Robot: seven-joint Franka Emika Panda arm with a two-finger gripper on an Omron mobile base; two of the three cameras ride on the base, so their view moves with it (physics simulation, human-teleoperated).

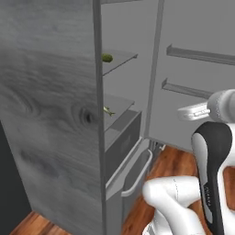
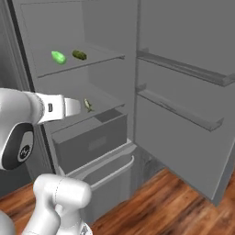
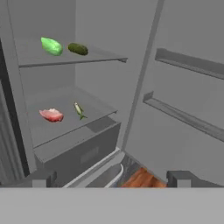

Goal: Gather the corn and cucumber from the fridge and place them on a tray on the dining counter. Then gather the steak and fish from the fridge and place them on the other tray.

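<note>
The fridge's upper shelf (image 3: 100, 57) carries the corn (image 3: 51, 46) and cucumber (image 3: 78, 49) side by side. The lower shelf (image 3: 96, 111) carries the steak (image 3: 51, 115) and fish (image 3: 79, 110).

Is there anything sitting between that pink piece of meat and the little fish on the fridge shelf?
No. In the hand view, the steak and the fish lie apart with bare grey shelf between them.

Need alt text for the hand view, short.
Open grey fridge: glossy light-green corn beside dark olive cucumber on the upper shelf; flat pink-red steak and small slim fish on the shelf below. End effector open, empty.
</note>
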